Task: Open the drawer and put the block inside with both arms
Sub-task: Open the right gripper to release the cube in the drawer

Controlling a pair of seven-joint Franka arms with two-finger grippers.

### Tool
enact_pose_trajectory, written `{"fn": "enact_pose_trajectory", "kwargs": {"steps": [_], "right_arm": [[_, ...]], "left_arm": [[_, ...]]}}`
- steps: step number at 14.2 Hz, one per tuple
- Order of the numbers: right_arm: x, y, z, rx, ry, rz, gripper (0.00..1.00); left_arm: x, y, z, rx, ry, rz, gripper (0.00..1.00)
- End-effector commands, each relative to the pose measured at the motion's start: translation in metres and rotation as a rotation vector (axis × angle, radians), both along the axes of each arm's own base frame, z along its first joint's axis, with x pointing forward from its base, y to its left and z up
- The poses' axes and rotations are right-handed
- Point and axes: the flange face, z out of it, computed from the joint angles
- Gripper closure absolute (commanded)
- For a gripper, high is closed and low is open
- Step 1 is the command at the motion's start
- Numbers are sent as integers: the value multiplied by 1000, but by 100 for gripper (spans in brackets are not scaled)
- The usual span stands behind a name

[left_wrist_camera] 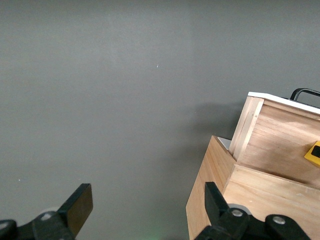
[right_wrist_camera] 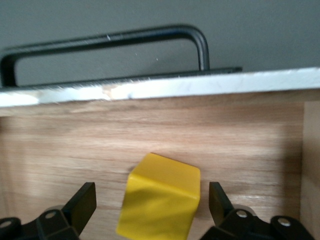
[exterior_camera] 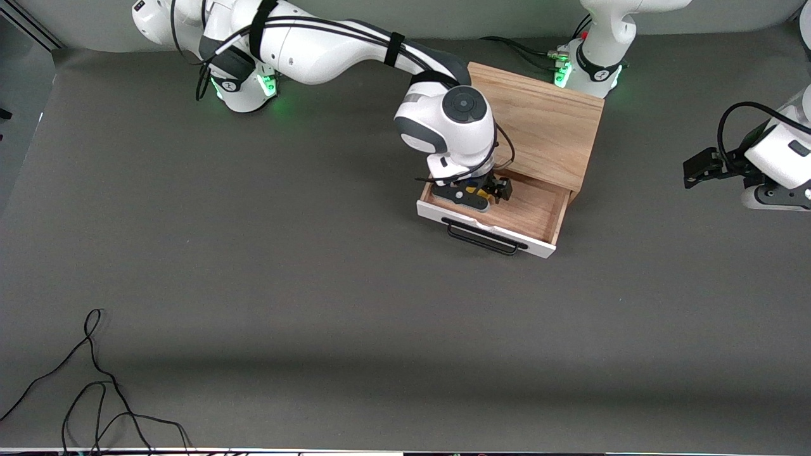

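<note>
Hiding most of block (exterior_camera: 471, 188): right end effector (exterior_camera: 476, 192), inside drawer (exterior_camera: 532, 209).

A dark grey table (exterior_camera: 253, 266) fills the scene — matte, evenly lit. Loose black cables (exterior_camera: 89, 392) trail at its near edge.

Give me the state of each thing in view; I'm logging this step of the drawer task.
Drawer: pulled open from the cabinet.
Block: in the drawer, between the right gripper's fingers, not touching them.
Right gripper: open, down in the drawer over the block.
Left gripper: open, empty, waiting off the left arm's end of the cabinet.
</note>
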Motion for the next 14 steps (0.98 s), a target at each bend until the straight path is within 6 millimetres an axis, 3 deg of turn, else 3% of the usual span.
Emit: {"fn": "enact_pose_trajectory", "kwargs": {"steps": [1, 4, 6, 7, 10, 14], "right_arm": [[11, -15, 46, -52, -28, -28, 0], [44, -57, 103, -60, -46, -58, 0], [67, -93, 132, -72, -24, -38, 0], [77, -116, 157, -57, -10, -23, 0], [116, -211, 213, -45, 83, -28, 0], [157, -351, 250, -72, 87, 60, 0]], "left_arm": [[-4, 2, 6, -11, -10, -1, 0], [-4, 2, 5, -11, -4, -3, 0], [-4, 6, 5, -12, -4, 4, 0], [-4, 2, 5, -12, -4, -4, 0], [-4, 2, 5, -12, -4, -4, 0], [-5, 0, 4, -38, 0, -2, 0]]}}
